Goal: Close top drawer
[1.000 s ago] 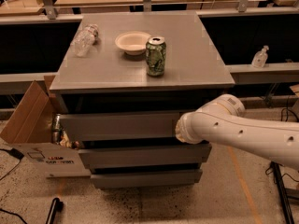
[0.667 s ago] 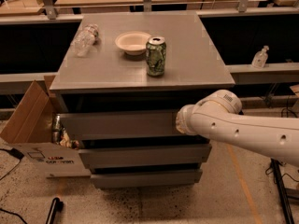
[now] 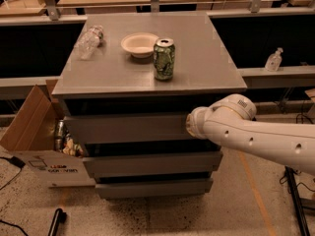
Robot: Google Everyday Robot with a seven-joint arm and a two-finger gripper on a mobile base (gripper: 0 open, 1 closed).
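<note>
So, the cardboard box (image 3: 29, 127) left of the cabinet has cans and scrap (image 3: 64, 140) piled in it. On the table (image 3: 206, 77) sit a bowl (image 3: 140, 44), a green can (image 3: 164, 59) and a bottle (image 3: 89, 42) lying on its side. The top drawer (image 3: 128, 128) sticks out a bit past the two fronts below it. The pincer (image 3: 189, 127) is at its right end, hidden behind the white arm, so I can't tell its state. Compared to a second ago, the arm sits slightly higher and the top drawer has moved in a bit.
</note>
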